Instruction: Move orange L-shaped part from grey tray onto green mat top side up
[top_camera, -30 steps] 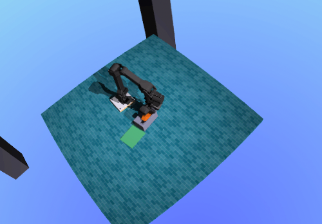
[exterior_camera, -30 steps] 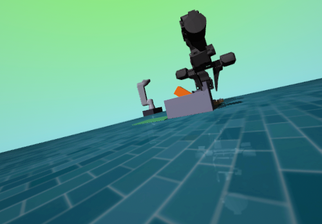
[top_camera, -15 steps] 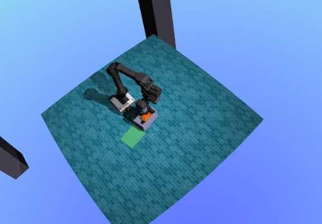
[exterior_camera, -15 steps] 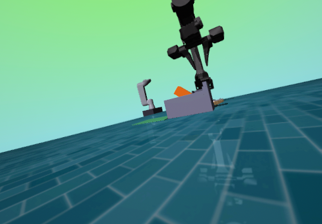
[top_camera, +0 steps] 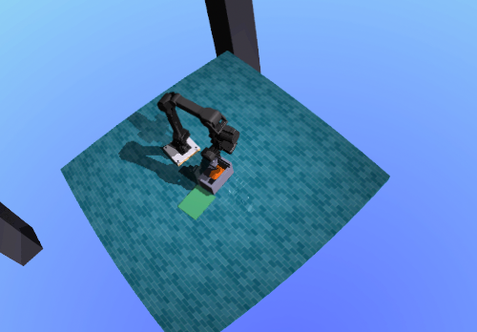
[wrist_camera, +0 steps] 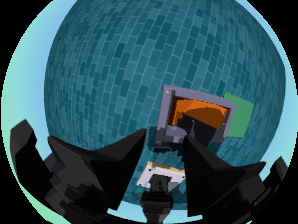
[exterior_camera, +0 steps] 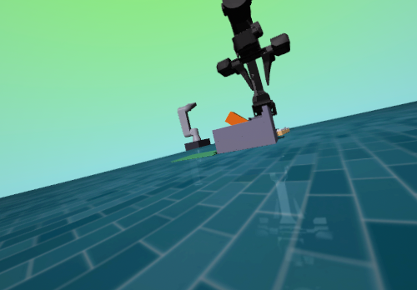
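I see my jaws (exterior_camera: 263, 109) half-open, gripping nothing, raised above the grey tray (exterior_camera: 243, 137); the orange L-shaped part (exterior_camera: 235, 118) sits tipped up in its pocket below them.

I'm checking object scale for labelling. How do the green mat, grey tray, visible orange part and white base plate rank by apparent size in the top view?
1. green mat
2. grey tray
3. white base plate, close to the tray and partly hidden by the arm, so this order is unsure
4. orange part, mostly hidden
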`<action>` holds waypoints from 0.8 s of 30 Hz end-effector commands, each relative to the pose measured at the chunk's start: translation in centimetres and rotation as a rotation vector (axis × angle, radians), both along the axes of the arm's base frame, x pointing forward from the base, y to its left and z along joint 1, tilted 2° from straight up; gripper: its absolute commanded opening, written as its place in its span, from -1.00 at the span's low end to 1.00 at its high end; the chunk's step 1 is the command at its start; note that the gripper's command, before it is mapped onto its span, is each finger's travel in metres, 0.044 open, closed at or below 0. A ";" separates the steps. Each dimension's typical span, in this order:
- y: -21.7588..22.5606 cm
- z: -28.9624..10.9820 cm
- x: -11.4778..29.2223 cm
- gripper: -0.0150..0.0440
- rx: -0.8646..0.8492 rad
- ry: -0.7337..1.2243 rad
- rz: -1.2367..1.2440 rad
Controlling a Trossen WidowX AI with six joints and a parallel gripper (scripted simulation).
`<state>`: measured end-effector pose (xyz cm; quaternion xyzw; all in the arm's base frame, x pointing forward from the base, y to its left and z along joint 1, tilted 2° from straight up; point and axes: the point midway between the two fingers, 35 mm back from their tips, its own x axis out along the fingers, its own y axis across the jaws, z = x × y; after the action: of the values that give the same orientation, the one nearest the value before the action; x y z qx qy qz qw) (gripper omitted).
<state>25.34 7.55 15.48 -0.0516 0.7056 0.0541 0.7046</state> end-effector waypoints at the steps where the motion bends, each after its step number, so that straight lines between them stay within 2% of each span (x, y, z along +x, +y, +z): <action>1: 0.0 0.0 0.1 0.12 0.000 -0.002 0.000; 6: 0.0 0.0 0.1 0.12 0.000 -0.002 0.000; 9: -0.5 0.0 0.3 0.39 -0.001 -0.001 -0.114; 10: -0.8 0.0 0.4 0.46 -0.001 -0.001 -0.189; 21: -6.6 0.3 2.0 0.46 -0.013 -0.002 -1.402; 24: -7.4 0.3 2.1 0.46 -0.014 -0.003 -1.567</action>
<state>26.93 2.28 15.71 0.3407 0.6198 -0.3406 0.6195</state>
